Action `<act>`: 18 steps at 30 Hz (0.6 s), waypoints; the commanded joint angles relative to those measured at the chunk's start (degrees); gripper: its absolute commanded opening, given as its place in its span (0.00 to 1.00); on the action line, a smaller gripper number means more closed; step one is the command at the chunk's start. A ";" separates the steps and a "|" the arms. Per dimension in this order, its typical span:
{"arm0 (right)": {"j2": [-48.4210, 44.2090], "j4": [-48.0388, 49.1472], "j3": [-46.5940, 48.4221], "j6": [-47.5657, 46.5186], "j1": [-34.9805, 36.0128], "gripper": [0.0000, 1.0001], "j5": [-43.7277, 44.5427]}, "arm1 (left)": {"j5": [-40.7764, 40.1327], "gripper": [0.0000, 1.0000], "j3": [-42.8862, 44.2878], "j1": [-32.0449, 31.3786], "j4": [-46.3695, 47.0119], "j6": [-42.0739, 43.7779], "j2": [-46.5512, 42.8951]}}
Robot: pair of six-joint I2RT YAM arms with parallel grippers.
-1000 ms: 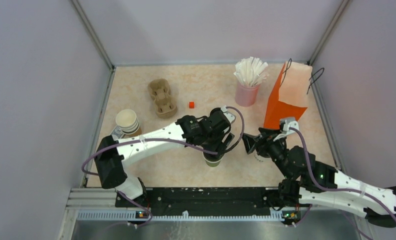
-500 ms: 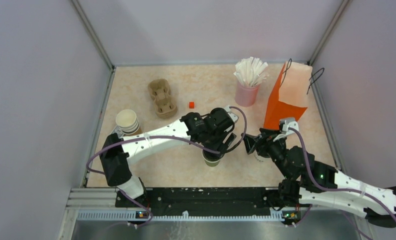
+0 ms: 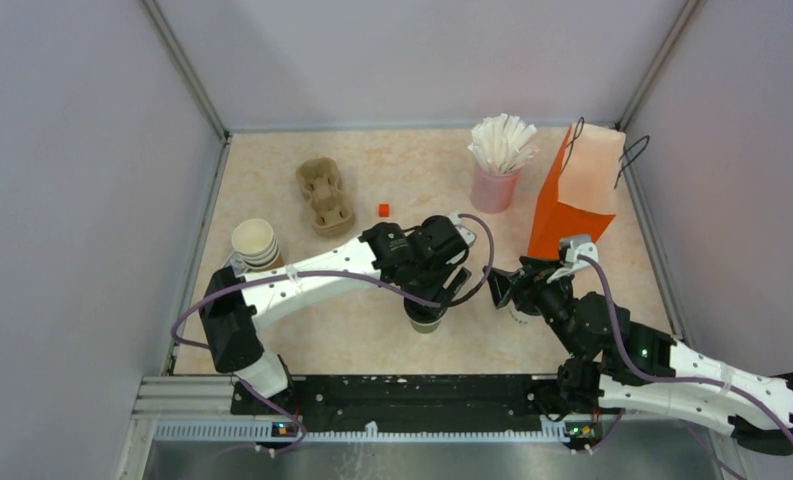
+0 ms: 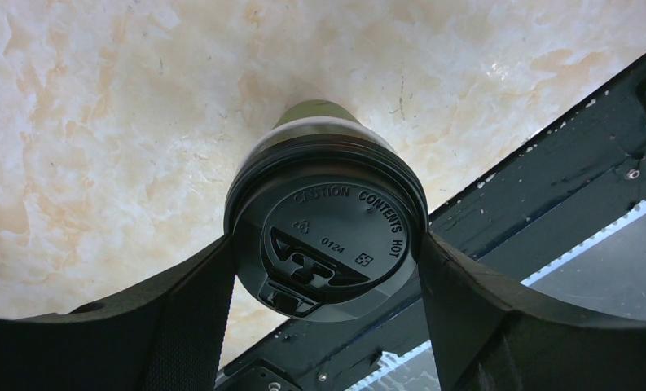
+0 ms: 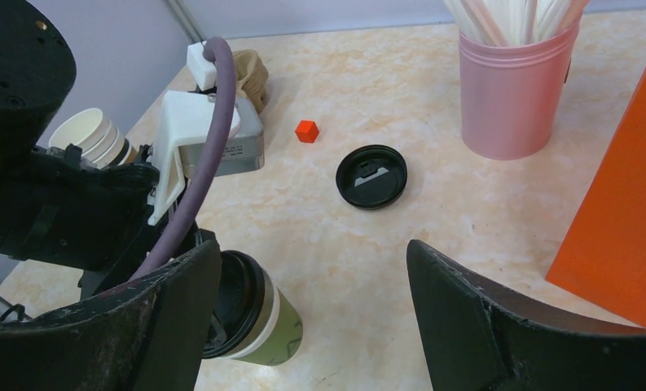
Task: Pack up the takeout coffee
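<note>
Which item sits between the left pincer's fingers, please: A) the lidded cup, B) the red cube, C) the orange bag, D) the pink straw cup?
A: in the left wrist view the lidded cup sits between the fingers of the left pincer, which touch its lid on both sides.

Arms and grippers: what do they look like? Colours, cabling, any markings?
Left arm and right arm match: white shells on the links, black joints, and a mauve cable running loose along each. Left gripper and right gripper are black, each with two broad curved fingers. The label on the left wrist's grey box is unreadable.
</note>
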 commanded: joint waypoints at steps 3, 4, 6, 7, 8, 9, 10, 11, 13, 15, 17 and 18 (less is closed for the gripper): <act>-0.50 1.12 1.71 0.76 0.27 0.82 0.06 | 1.52 0.71 -1.63 -0.26 -0.22 0.85 -0.75; -0.51 1.08 1.71 0.76 0.26 0.82 -0.01 | 1.63 0.71 -1.70 -0.30 -0.24 0.83 -0.57; -0.51 1.29 1.59 0.78 0.28 0.82 -0.07 | 1.63 0.71 -2.11 -0.26 0.30 1.18 -0.25; -0.51 1.29 1.58 0.79 0.30 0.82 -0.11 | 1.53 0.71 -2.20 -0.26 0.64 1.44 -0.08; -0.46 1.36 1.60 0.76 0.26 0.82 -0.05 | 1.42 0.71 -2.09 -0.26 0.72 1.52 0.08; -0.50 1.42 1.63 0.76 0.29 0.82 -0.10 | 1.44 0.71 -1.90 -0.31 0.99 1.53 0.28; -0.51 1.49 1.54 0.76 0.28 0.82 -0.07 | 1.74 0.72 -1.82 -0.30 1.20 1.59 0.35; -0.53 1.52 1.49 0.88 0.27 0.82 -0.12 | 2.08 0.72 -1.75 -0.26 1.53 1.72 0.49; -0.50 1.49 1.33 0.83 0.26 0.82 -0.12 | 2.35 0.74 -1.61 -0.26 2.00 1.98 0.80; -0.51 1.27 1.36 0.97 0.26 0.82 -0.09 | 2.52 0.75 -1.53 -0.26 1.91 2.14 1.32; -0.51 1.15 1.31 0.95 0.26 0.82 -0.03 | 3.07 0.75 -1.62 -0.27 2.08 2.15 1.64; -0.49 1.09 1.27 0.94 0.26 0.82 -0.03 | 3.28 0.75 -1.73 -0.32 2.31 2.24 1.64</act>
